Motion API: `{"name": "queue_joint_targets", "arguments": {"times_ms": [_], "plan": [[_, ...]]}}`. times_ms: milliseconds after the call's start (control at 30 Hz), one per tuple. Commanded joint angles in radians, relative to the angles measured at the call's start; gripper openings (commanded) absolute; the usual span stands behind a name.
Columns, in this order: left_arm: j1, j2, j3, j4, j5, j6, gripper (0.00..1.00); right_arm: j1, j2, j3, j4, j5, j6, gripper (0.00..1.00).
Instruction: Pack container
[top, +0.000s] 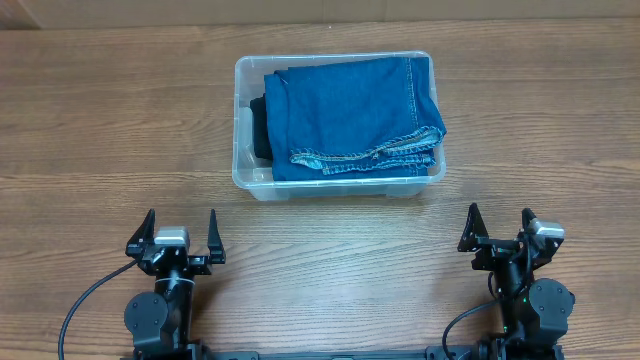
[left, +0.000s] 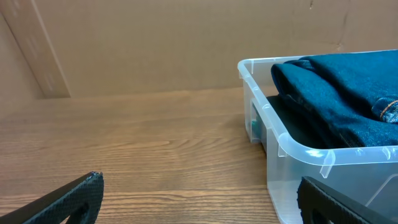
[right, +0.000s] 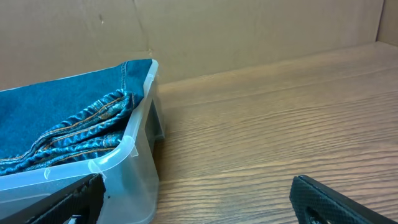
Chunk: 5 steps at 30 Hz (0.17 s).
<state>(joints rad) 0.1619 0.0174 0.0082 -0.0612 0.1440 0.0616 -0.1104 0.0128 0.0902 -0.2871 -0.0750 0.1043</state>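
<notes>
While both arms are seen at the near edge of the table (top: 100, 130), the container (top: 243, 150) is set at centre-rear, w/ folded blue jeans (top: 350, 115) laid inside on top of a dark item (top: 258, 130) that is only partly shown. The denim is heaped up to the rim on the right side. Left claw (top: 181, 216) is spread wide w/ nothing held, and right claw (top: 498, 212) is likewise opened wide & empty — both are placed well apart from the container, approx. in line w/ its two ends.
</notes>
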Motion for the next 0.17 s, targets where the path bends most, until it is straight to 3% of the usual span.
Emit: {"name": "queue_joint_targets", "arguments": {"times_ms": [0,133], "plan": [[-0.007,-0.013,-0.003,-0.002,-0.014,0.005,1.0,-0.002,-0.01,-0.003,0.006,-0.006,0.0,1.0],[-0.007,-0.013,-0.003,-0.002,-0.014,0.005,1.0,-0.002,-0.01,-0.003,0.006,-0.006,0.0,1.0]]}}
